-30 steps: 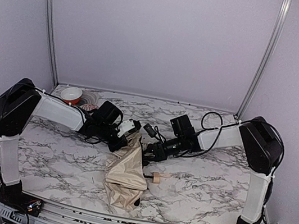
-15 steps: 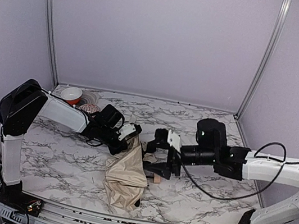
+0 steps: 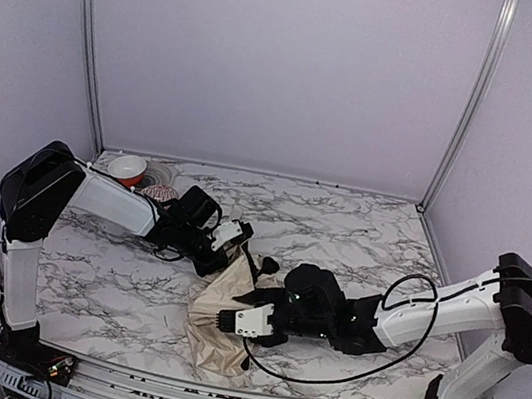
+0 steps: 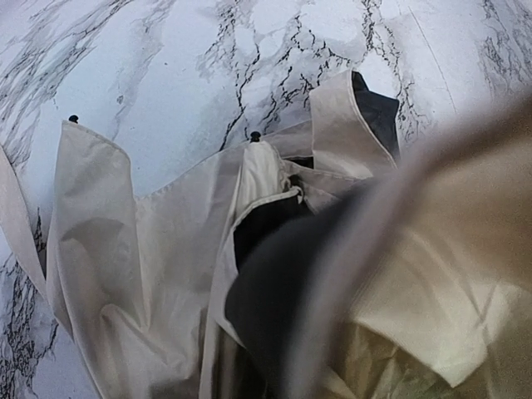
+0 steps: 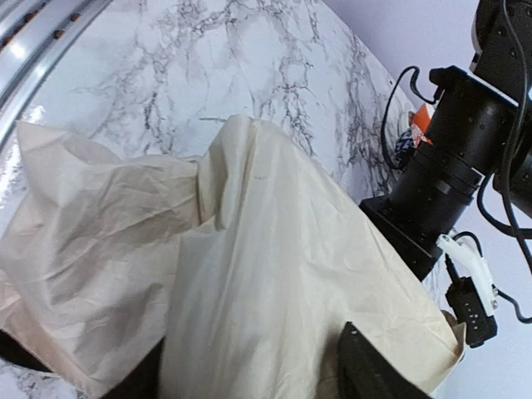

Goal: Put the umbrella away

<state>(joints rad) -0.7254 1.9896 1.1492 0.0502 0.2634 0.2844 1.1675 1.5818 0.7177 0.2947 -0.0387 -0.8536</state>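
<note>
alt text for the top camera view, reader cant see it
A crumpled cream umbrella lies on a marble table between two robot arms. The left arm meets its far edge and the right arm reaches across low over its middle. A red and white bowl sits far left.

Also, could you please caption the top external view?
Left gripper at the far end, right gripper over the middle of a crumpled cream fabric umbrella on a marble table.
</note>
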